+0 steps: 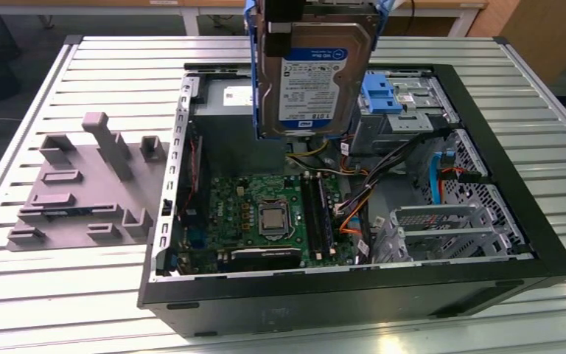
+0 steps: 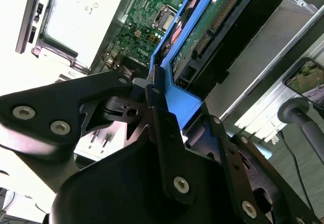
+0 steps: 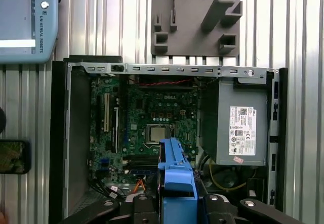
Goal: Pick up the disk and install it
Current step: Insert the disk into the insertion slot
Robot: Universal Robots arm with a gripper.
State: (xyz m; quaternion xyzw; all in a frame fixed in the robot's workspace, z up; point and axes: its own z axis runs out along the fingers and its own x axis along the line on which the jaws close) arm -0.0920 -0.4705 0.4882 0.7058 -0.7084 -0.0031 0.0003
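Note:
The disk (image 1: 312, 74) hangs upright above the open computer case (image 1: 480, 251), label facing the exterior camera, blue rails along its sides. My gripper (image 1: 318, 13) is shut on its upper end at the top of the exterior view. In the second wrist view the black fingers (image 2: 158, 107) clamp the blue rail of the disk (image 2: 223, 27), whose circuit-board side and connectors show. In the first wrist view the disk's blue rail edge (image 3: 176, 168) rises from the gripper (image 3: 177, 206) over the motherboard (image 3: 152, 118).
A blue bracket (image 1: 379, 92) sits in the drive bay at the case's far side. A grey metal box with a white sticker (image 3: 242, 128) fills one corner of the case. A grey fixture plate (image 1: 82, 184) lies on the slatted table at the exterior view's left. A pendant (image 3: 28, 21) lies beside the case.

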